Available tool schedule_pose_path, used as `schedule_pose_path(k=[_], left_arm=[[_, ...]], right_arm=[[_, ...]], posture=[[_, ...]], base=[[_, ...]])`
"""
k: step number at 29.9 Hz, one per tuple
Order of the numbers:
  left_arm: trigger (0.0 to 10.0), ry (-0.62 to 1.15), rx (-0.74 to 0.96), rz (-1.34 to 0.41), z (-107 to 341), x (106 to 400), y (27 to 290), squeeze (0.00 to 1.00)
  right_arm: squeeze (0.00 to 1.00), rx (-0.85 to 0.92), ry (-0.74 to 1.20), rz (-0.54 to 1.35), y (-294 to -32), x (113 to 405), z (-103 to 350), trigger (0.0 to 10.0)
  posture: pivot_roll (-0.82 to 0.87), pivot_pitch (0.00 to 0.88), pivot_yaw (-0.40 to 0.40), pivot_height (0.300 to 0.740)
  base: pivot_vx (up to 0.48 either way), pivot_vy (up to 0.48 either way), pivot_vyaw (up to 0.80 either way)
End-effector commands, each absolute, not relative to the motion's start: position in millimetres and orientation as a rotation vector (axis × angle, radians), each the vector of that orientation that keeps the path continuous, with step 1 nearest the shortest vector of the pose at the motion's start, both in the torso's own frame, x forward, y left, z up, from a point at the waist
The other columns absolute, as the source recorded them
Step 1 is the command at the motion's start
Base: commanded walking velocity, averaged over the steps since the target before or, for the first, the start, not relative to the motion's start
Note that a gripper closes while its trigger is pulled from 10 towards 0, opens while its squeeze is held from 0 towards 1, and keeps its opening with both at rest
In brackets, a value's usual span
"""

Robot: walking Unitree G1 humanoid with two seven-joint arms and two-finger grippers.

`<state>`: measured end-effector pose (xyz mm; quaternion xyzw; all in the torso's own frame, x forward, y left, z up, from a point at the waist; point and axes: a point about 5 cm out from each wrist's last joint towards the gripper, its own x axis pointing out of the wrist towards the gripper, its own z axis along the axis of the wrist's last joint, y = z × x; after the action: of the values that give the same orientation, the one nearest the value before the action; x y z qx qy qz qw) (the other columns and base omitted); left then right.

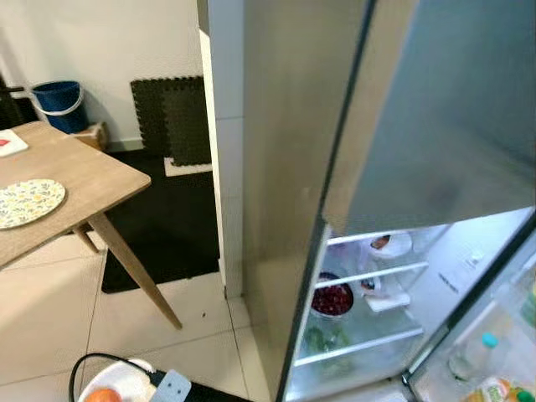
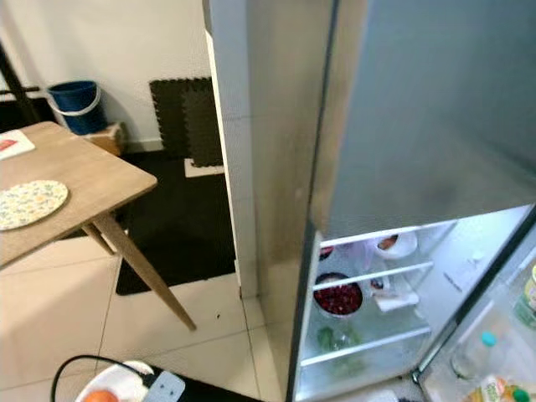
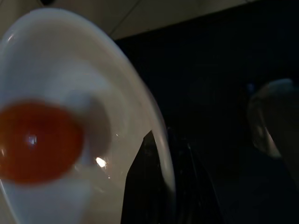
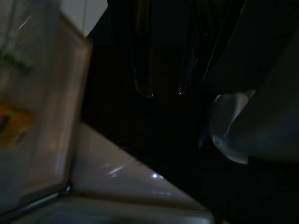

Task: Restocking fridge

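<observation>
Tiled kitchen floor (image 1: 50, 327); fridge (image 1: 368, 318) open, lit, ready for stock. Beside it I carry a plate (image 3: 70, 93) with orange fruit (image 3: 37, 142), left gripper (image 3: 163, 186) pinching its rim. Right gripper (image 4: 163, 91) hangs spread, idle.

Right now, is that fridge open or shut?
Open. The fridge door is swung out, and lit shelves show a bowl of red fruit inside.

Lit fridge shelves (image 1: 368, 275) carrying a bowl of dark red fruit (image 1: 332, 299), greens (image 1: 322, 338) below, a small dish (image 1: 389, 244) above. Wooden surface (image 1: 79, 180) bearing a patterned round mat (image 1: 27, 202). Tiled floor (image 1: 50, 318) beneath.
</observation>
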<state>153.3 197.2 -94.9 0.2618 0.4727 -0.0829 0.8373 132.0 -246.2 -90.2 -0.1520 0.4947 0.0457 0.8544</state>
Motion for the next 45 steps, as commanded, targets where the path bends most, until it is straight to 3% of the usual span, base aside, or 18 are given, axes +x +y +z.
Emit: schedule_pose_path(k=[1, 13, 21, 37, 45], left_arm=[[10.0, 0.968, 0.567, -0.177, -91, 162, 197, 0.0], [10.0, 0.973, 0.563, -0.175, -92, 160, 197, 0.0], [10.0, 0.972, 0.559, -0.171, -92, 160, 197, 0.0], [10.0, 0.979, 0.577, -0.233, -94, 158, 190, 0.0], [10.0, 0.955, 0.643, -0.362, -94, 161, 176, 0.0]], right_arm=[[0.0, -0.32, 1.059, 0.108, -244, 127, -93, 10.0], [0.0, -0.32, 1.058, 0.115, -242, 128, -93, 10.0], [0.0, -0.322, 1.042, 0.118, -241, 131, -92, 10.0], [0.0, -0.274, 0.873, 0.177, -229, 174, -75, 10.0], [0.0, -0.35, 0.765, 0.324, -211, 204, -61, 10.0]], posture=[[-0.08, 0.0, 0.01, 0.74], [-0.08, 0.0, 0.01, 0.74], [-0.08, 0.0, 0.01, 0.74], [-0.08, 0.0, 0.013, 0.74], [-0.08, 0.0, 0.013, 0.74]], base=[[0.0, -0.458, 0.0], [0.0, -0.447, 0.0], [0.0, 0.0, 0.0], [0.0, 0.0, 0.0], [0.0, 0.0, 0.0]])
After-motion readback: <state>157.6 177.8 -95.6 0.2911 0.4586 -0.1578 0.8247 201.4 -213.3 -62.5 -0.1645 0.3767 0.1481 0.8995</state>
